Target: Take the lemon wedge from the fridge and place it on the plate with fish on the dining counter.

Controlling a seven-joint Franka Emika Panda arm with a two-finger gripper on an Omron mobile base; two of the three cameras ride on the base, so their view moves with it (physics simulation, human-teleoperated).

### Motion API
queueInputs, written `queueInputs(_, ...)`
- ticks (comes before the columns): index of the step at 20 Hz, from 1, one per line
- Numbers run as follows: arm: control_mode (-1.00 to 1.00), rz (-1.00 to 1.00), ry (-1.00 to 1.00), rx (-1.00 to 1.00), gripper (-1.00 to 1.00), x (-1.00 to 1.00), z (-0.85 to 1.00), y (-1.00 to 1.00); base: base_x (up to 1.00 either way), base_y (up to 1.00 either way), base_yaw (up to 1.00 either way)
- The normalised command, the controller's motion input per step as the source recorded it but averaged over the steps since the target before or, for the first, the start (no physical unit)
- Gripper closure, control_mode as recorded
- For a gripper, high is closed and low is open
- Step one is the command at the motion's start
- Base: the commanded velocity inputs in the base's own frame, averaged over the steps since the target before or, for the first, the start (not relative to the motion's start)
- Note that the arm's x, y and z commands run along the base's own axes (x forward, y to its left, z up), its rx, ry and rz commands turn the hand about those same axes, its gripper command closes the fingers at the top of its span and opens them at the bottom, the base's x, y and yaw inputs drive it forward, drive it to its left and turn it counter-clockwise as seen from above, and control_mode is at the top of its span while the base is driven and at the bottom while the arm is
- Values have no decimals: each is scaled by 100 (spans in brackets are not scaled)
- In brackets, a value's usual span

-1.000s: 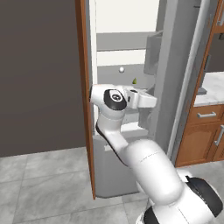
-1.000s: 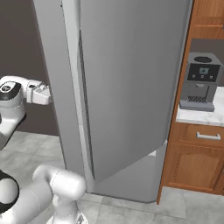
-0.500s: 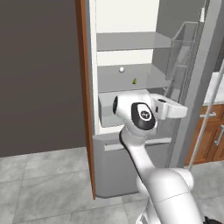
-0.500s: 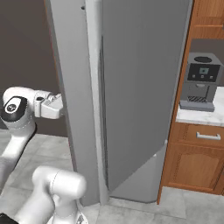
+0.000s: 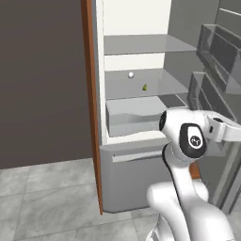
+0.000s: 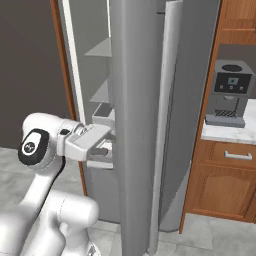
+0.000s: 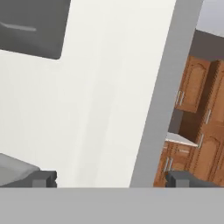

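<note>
- The jaws stand wide apart and hold nothing; in the hand view the gripper (image 7: 109, 178) has its two dark tips at the bottom corners, facing the white inner face of the door.
- In the left base view the hand sits at right centre; the lemon wedge (image 5: 145, 87) lies up and left of it, deeper in, on a grey glass shelf of the fridge (image 5: 141, 132).
- A small white ball (image 5: 131, 74) lies near the wedge.
- The wedge's long axis is too small to tell.
- No readable writing anywhere.
</note>
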Motion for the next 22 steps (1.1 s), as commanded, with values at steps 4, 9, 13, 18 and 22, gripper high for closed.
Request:
queueInputs(4,-100,-31,0,0,-100,-47,0,-100,0,0,0)
queueInputs(9,-100,-9,-4,2,-100,-43,2,-70,0,0,0)
queueInputs(13,-100,26,0,-12,-100,-39,0,86,0,0,0)
queueInputs(18,-100,29,0,-2,-100,0,40,100,0,0,0)
queueInputs(22,-100,51,18,24,-100,0,18,74,0,0,0)
